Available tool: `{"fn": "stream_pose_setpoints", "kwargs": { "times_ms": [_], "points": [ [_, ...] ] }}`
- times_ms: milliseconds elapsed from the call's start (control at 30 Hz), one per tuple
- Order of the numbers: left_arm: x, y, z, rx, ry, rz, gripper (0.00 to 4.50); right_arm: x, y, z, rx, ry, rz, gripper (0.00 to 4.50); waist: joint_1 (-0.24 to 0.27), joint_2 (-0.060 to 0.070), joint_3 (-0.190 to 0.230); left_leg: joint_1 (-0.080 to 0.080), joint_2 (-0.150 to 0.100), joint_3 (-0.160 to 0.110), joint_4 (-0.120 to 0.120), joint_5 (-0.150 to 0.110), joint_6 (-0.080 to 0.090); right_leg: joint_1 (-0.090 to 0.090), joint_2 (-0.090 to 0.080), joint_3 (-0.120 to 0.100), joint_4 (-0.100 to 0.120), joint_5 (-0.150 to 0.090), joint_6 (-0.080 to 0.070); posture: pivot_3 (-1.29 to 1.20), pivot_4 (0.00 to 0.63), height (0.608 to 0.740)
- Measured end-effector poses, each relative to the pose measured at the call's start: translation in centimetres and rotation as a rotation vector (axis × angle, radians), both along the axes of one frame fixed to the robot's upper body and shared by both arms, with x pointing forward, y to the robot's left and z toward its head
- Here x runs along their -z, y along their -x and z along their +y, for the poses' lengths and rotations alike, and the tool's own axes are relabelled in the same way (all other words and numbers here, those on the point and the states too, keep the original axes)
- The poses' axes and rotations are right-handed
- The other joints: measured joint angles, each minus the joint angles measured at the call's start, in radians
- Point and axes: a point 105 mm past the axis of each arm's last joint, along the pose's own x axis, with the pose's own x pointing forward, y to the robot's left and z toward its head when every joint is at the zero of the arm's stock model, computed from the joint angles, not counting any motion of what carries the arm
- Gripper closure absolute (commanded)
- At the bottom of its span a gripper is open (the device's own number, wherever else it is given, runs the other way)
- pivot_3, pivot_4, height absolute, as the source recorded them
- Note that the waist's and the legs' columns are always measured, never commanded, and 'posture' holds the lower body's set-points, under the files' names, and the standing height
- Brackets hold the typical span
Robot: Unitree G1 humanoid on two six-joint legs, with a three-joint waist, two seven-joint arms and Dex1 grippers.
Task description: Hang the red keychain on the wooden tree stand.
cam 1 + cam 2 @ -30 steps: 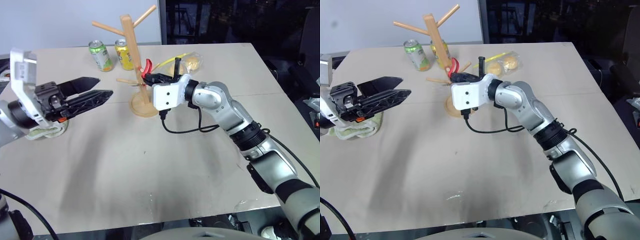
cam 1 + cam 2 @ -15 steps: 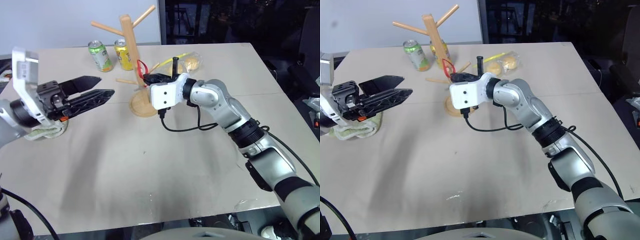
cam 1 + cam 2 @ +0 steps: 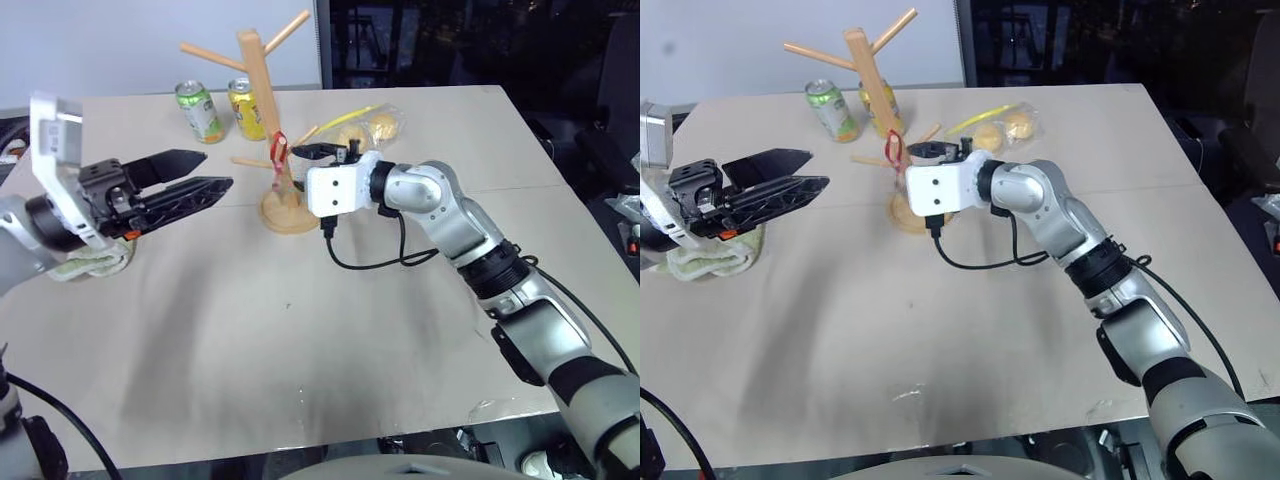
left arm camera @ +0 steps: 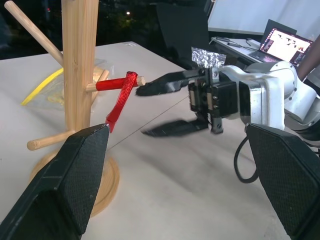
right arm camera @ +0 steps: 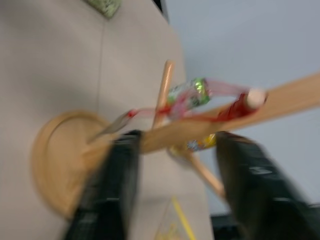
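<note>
The wooden tree stand (image 3: 262, 95) rises on its round base (image 3: 287, 214) at the far middle of the table. The red keychain (image 4: 118, 99) is looped over a short peg of the stand (image 4: 80, 65) and hangs down beside the pole, free of both grippers. My right gripper (image 4: 143, 112) is open just beside that peg, one finger level with the peg's tip and the other below it; it also shows in the left eye view (image 3: 305, 154). My left gripper (image 3: 218, 170) hovers open to the left of the stand, pointing at it, with nothing between its fingers.
A green can (image 3: 201, 110) and a yellow can (image 3: 245, 108) stand behind the stand. A clear bag of buns (image 3: 372, 124) lies to its far right. A pale cloth (image 3: 92, 262) lies under my left arm. A black cable (image 3: 370, 262) loops below my right wrist.
My right gripper has opened and let go of the red keychain, which now hangs from the peg. The gripper has shifted slightly right and down. My left gripper has stayed put.
</note>
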Motion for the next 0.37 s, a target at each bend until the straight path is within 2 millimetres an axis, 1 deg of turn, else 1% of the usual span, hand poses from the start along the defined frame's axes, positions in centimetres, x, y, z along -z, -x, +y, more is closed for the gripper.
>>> {"fn": "stream_pose_setpoints", "kwargs": {
  "times_ms": [33,67,167,233,267,333,367],
  "points": [
    [0.0,-0.1,0.1,-0.006,-0.005,0.0,0.0,0.1,0.1,-0.9,0.008,0.001,0.023,0.04,0.0,0.0,0.0,0.0,0.0,0.0,0.0,0.0,0.0,0.0,0.0,0.0,0.0,0.0,0.0,0.0,0.15,0.74],
    [0.0,-0.2,0.2,-0.013,-0.008,-0.001,0.0,0.1,0.1,-1.5,0.016,0.002,0.037,0.04,0.0,0.0,0.0,0.0,0.0,0.0,0.0,0.0,0.0,0.0,0.0,0.0,0.0,0.0,0.0,0.0,0.15,0.74],
    [-0.2,-0.6,0.4,-0.025,-0.036,-0.01,0.0,0.1,0.8,-5.2,0.056,-0.031,0.161,0.04,0.004,0.0,0.0,0.0,0.0,0.0,0.0,-0.002,0.003,0.0,0.0,0.0,0.0,0.0,0.0,0.0,0.15,0.74],
    [-0.2,-0.9,0.5,-0.031,-0.05,-0.01,0.0,-0.4,1.4,-6.3,0.054,-0.109,0.26,0.04,0.003,0.0,0.0,0.0,0.0,0.0,-0.001,-0.002,0.003,0.0,0.001,0.0,0.0,0.0,0.0,0.0,0.15,0.74],
    [-0.2,-1.2,0.6,-0.035,-0.066,-0.01,0.0,-1.0,2.2,-6.8,0.032,-0.18,0.347,0.04,0.003,0.0,0.001,0.0,0.001,0.0,-0.001,-0.002,0.004,0.0,0.001,0.0,0.0,0.0,0.0,0.0,0.15,0.74],
    [-0.1,-1.5,0.6,-0.036,-0.084,-0.008,0.0,-2.1,3.4,-7.3,-0.014,-0.256,0.445,0.04,0.0,0.001,0.001,0.001,0.001,0.0,-0.001,-0.002,0.004,0.0,0.001,0.0,0.0,0.0,0.0,0.0,0.15,0.74],
    [-0.1,-1.7,0.6,-0.028,-0.099,-0.012,0.0,-3.0,4.3,-7.8,-0.046,-0.304,0.513,0.04,0.001,0.002,0.001,0.001,0.001,0.0,-0.001,-0.002,0.004,0.0,0.001,0.0,0.0,0.0,0.0,0.0,0.15,0.74]
  ]
}}
